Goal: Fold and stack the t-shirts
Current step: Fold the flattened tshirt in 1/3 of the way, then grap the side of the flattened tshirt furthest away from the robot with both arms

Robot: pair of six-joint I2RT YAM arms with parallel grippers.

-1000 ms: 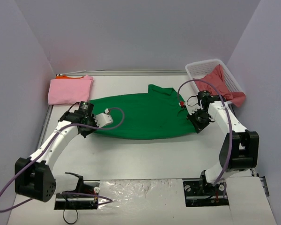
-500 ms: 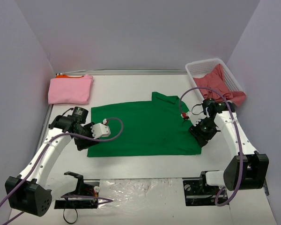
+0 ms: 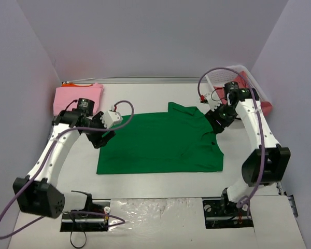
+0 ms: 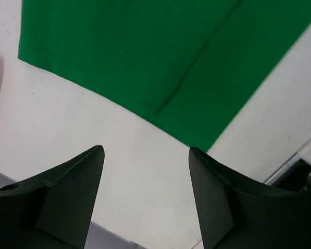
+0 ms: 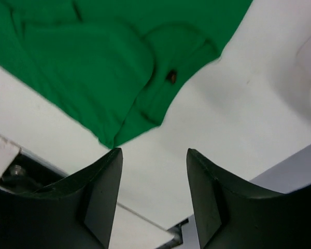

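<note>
We see the white tabletop (image 3: 155, 181) with the green shirt (image 3: 160, 145) spread flat at its centre. The shirt's long axis runs left to right across the overhead frame, and its collar (image 3: 184, 110) sits midway along the right edge. A folded pink shirt (image 3: 75, 98) lies at the upper left, nearly touching the green one. At the upper right a white basket (image 3: 260, 85) holds a red shirt (image 3: 266, 107).

The left gripper (image 3: 99, 139) hovers at the green shirt's upper left corner. Its fingers are spread with only bare tabletop between them, and in its wrist view the cloth (image 4: 145, 46) fills the top of the frame. The right gripper (image 3: 213, 123) hovers at the collar end, also parted and holding nothing.

We judge that each arm is nearer its own short end of the shirt. The next fold would therefore probably be taken from the ends.
</note>
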